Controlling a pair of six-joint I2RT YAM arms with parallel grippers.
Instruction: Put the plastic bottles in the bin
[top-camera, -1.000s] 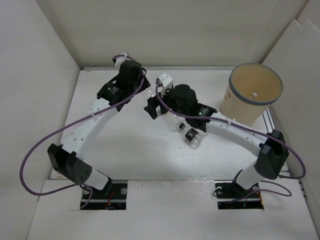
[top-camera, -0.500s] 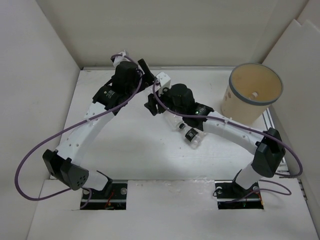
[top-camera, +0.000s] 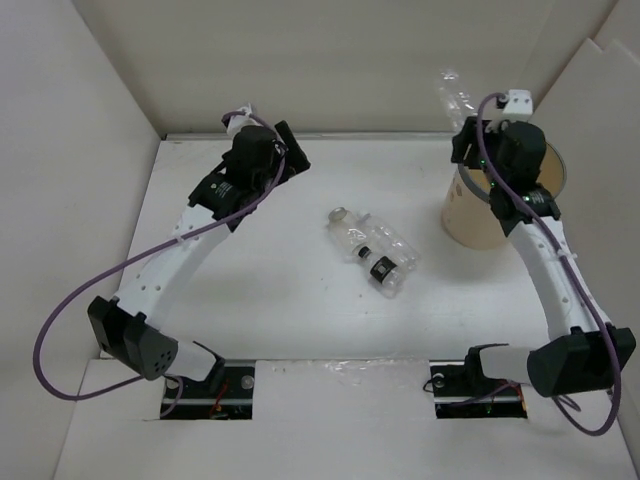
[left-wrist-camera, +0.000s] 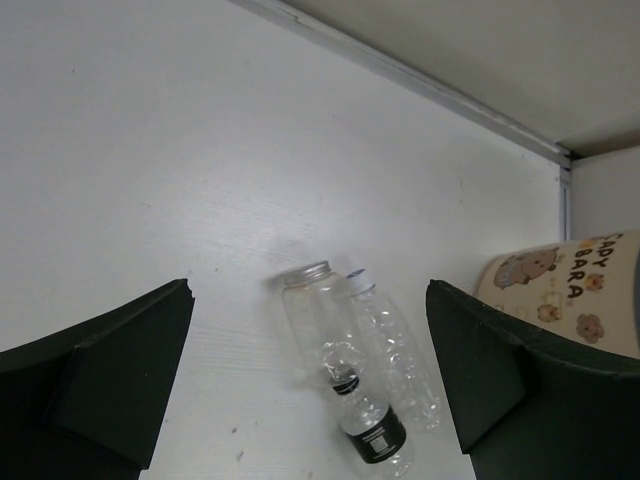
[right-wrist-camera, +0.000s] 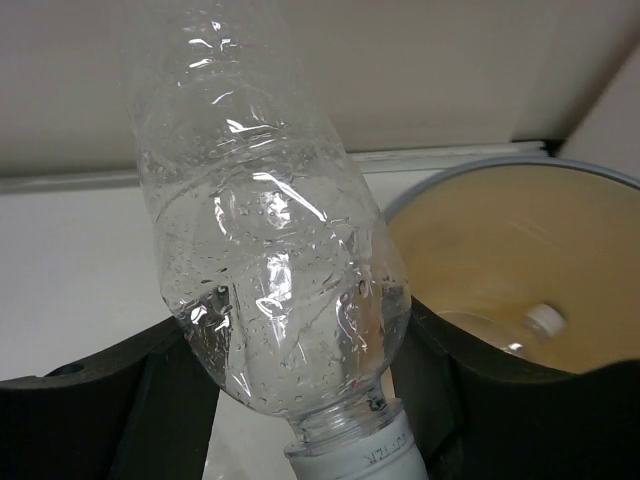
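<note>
My right gripper (right-wrist-camera: 300, 385) is shut on a clear plastic bottle (right-wrist-camera: 265, 250), white cap towards the camera. In the top view it (top-camera: 470, 148) holds this bottle (top-camera: 455, 100) up beside the left rim of the tan bin (top-camera: 468, 215). The bin's rim (right-wrist-camera: 480, 180) shows one white-capped bottle (right-wrist-camera: 535, 325) lying inside. Three bottles lie together mid-table: a silver-capped one (left-wrist-camera: 318, 325), a white-capped one (left-wrist-camera: 398, 350) and a black-labelled one (left-wrist-camera: 375, 435). My left gripper (top-camera: 288, 150) stands open at the back left, apart from them, with nothing between its fingers (left-wrist-camera: 110, 385).
White walls close in the table at the back, left and right. The bin (left-wrist-camera: 565, 290) stands in the back right corner against the side wall. The bottle pile (top-camera: 370, 250) lies between the two arms.
The left gripper opened. The right gripper closed on a clear bottle at mid-table and swung up and right with it to the bin's rim.
</note>
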